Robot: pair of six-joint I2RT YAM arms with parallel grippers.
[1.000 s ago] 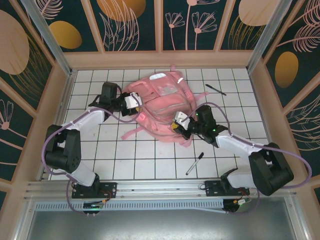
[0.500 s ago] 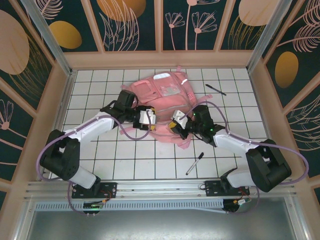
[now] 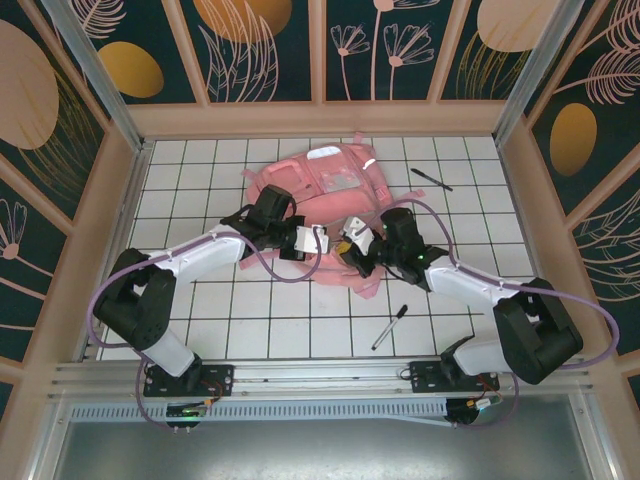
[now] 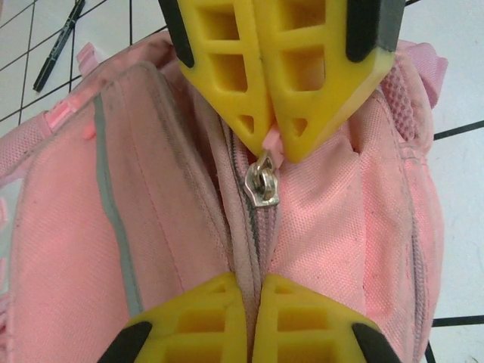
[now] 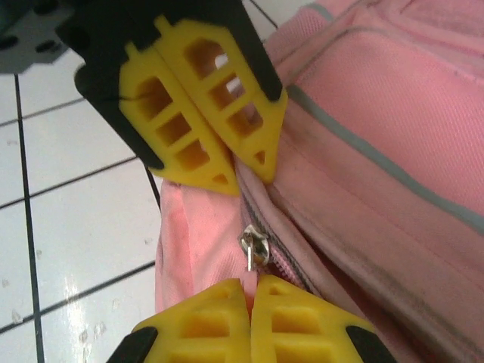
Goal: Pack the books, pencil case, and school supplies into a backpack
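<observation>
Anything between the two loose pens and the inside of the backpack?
Yes: the backpack zipper looks closed where visible. The left gripper has jaws shut on the fabric beside the zipper, and the right gripper has jaws shut on its pull tab. Both pens lie outside on the tiles; nothing else blocks them.

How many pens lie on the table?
2. One pen lies on the far tiles, right of the backpack; the other pen lies on the near tiles. Others may be hidden inside the backpack.
</observation>
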